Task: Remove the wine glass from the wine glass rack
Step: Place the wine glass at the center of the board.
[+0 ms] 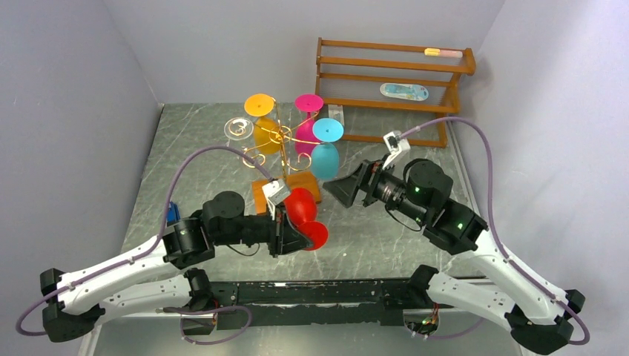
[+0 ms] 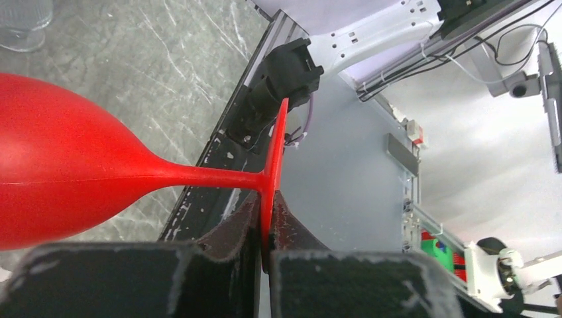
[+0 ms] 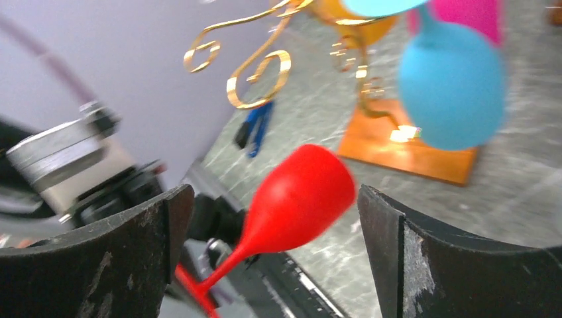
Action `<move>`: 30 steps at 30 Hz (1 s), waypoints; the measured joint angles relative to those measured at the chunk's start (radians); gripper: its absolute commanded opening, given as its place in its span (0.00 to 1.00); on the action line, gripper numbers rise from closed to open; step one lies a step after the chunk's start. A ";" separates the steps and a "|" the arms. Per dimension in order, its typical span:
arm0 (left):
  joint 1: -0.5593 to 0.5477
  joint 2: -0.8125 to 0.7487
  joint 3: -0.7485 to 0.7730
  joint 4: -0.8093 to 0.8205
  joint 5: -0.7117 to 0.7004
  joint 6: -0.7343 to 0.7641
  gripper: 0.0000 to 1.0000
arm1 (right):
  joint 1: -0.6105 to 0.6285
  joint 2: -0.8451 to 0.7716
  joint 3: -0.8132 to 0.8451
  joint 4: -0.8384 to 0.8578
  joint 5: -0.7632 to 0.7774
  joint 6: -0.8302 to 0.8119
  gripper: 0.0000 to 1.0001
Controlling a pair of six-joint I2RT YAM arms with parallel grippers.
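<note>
My left gripper [image 1: 300, 236] is shut on the flat foot of a red wine glass [image 1: 300, 205], held off the rack above the table; in the left wrist view the foot [image 2: 275, 165] is pinched edge-on between the fingers and the bowl [image 2: 59, 172] points left. The gold wire rack [image 1: 282, 141] on its orange-brown base [image 1: 261, 194] still carries yellow [image 1: 265, 133], pink [image 1: 307, 126], blue [image 1: 325, 156] and clear [image 1: 239, 130] glasses. My right gripper [image 1: 337, 189] is open, facing the red glass [image 3: 298, 199], apart from it, with the blue glass [image 3: 450, 93] to its upper right.
A brown wooden slatted shelf [image 1: 393, 81] stands at the back right with a small blue-white item [image 1: 404, 91] on it. A blue object [image 1: 172, 213] lies at the table's left edge. Grey walls close in left, right and back.
</note>
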 measured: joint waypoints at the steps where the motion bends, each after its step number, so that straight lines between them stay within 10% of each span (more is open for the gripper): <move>1: -0.001 -0.007 0.001 -0.009 0.000 0.015 0.05 | 0.000 0.006 0.021 -0.035 0.052 -0.004 1.00; 7: -0.001 -0.035 0.031 -0.044 0.010 0.105 0.05 | -0.090 0.023 0.010 -0.165 0.164 -0.009 1.00; 15: -0.001 -0.032 0.038 -0.042 0.094 0.177 0.05 | -0.464 0.078 -0.117 -0.154 -0.219 0.014 1.00; 30: -0.002 -0.114 -0.004 -0.031 0.128 0.316 0.05 | -0.480 -0.029 -0.291 0.210 -0.671 0.180 0.96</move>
